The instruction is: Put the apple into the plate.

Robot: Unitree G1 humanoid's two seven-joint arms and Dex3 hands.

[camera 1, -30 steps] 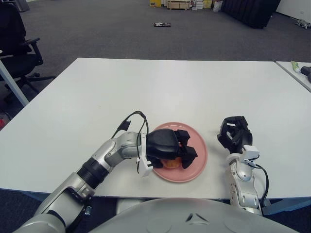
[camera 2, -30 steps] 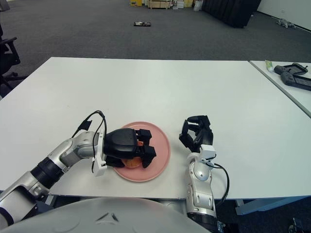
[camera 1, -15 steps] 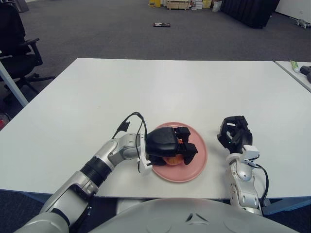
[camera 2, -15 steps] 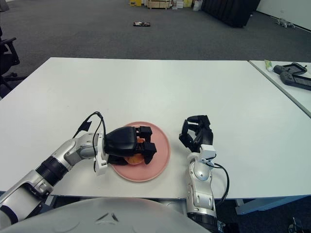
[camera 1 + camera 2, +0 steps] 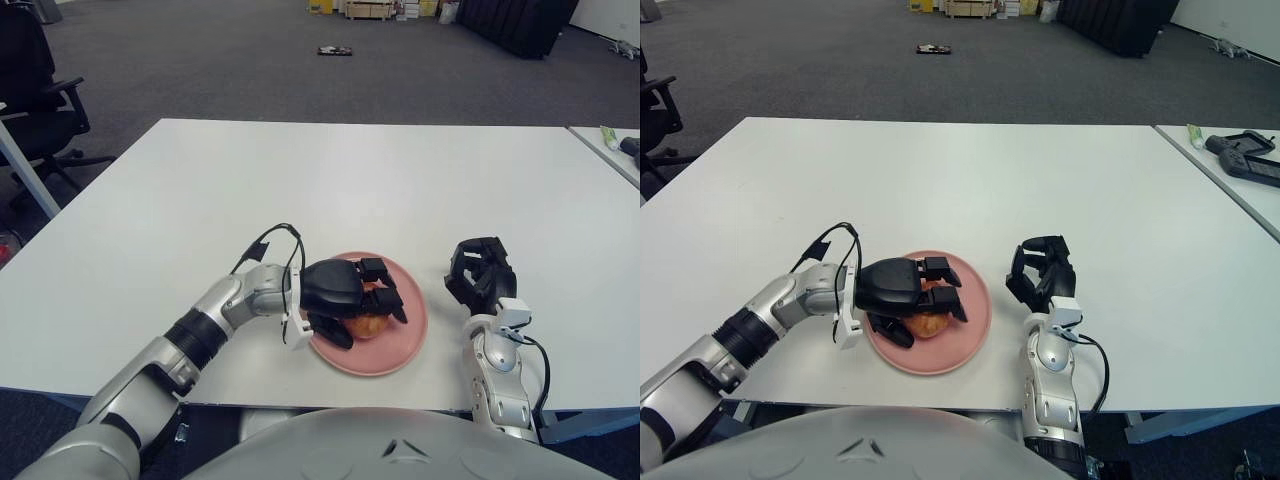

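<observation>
**Pink plate holds the apple, left hand over it**

I see the pink plate (image 5: 405, 340) sitting near the front edge of the white table (image 5: 350, 180), and the apple (image 5: 366, 323) is lying in it, at about the plate's middle. My left hand (image 5: 345, 295) reaches in from the left and sits over the apple: the fingers (image 5: 378, 283) arch across its top and far side, and a lower finger lies along its near-left side. They are opening around the fruit, not closing on it. My right hand (image 5: 478, 275) shows just right of the plate, apart from it, with its fingers curled inward and holding nothing. A black office chair (image 5: 35, 90) stands beyond the table's left corner.
</observation>
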